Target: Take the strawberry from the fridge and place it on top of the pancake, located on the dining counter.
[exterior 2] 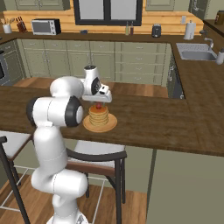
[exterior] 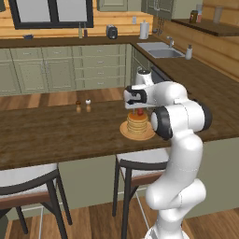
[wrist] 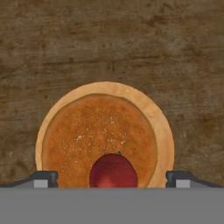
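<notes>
The dark-red strawberry (wrist: 113,171) rests on top of the pancake (wrist: 96,131), a golden stack on a tan plate (wrist: 162,127) on the dark wooden dining counter (wrist: 109,39). My gripper (wrist: 111,178) hangs straight above it, open. Its fingertips (wrist: 43,178) stand wide apart on either side of the berry, clear of it. From the base, the strawberry (exterior: 140,112) (exterior 2: 99,105) sits on the pancake (exterior: 137,125) (exterior 2: 99,117) just under the gripper (exterior: 139,109) (exterior 2: 99,102). The fridge is out of view.
Two small shakers (exterior: 78,107) (exterior: 88,105) stand on the dining counter (exterior: 56,130) left of the plate. Stools (exterior: 28,182) (exterior 2: 96,153) sit along its near edge. A sink (exterior: 161,50) is set into the far counter at the right.
</notes>
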